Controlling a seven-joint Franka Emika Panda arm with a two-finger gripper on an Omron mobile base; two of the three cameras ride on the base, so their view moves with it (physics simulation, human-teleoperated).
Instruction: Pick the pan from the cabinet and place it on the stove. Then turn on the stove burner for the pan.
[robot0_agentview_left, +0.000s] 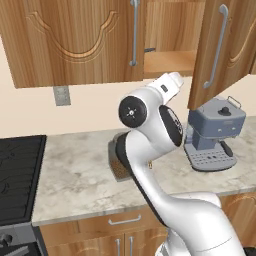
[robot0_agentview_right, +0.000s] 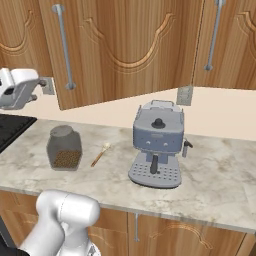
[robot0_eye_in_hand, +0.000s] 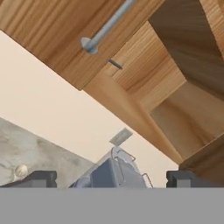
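The cabinet (robot0_agentview_left: 75, 40) stands with its right door swung out. Left of it and below, the stove (robot0_agentview_left: 17, 170) waits bare. The hand (robot0_eye_in_hand: 111, 177), spread wide and holding nothing, faces the cabinet. Inside, the pan handle (robot0_agentview_left: 149, 50) barely shows. Reaching step: advance inward toward it.

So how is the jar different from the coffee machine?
The jar is see-through with brown bits inside; the coffee machine is solid blue-grey. The jar is small and flat-sided; the coffee machine is taller, wider and boxy. The jar has a plain grey lid; the coffee machine has a black knob on top. Both stand upright on the counter.
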